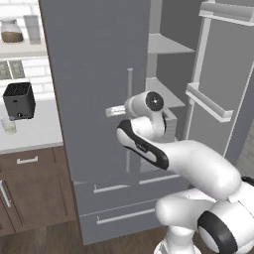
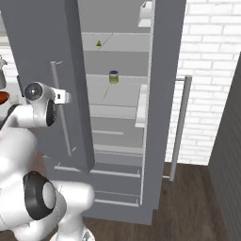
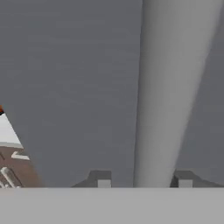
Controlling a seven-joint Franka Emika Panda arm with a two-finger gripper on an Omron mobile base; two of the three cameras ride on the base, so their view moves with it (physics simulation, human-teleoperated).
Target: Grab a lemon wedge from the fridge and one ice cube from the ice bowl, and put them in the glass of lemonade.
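Black toaster [image 1: 19, 100] on white counter [image 1: 37, 130]; green jar [image 2: 113, 76] shelved.

Light was even and soft around me, shadows faint, no glare; my close-up looked blurred and coarse.

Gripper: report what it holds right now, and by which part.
Nothing is held. The gripper is open, its fingertips standing on either side of the fridge handle without closing on it.

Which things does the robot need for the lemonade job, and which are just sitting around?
For the job:
fridge
lemon wedge, on a fridge shelf
glass of lemonade, on the counter

Just lying about:
green jar, in the fridge
black toaster
jar of brown powder
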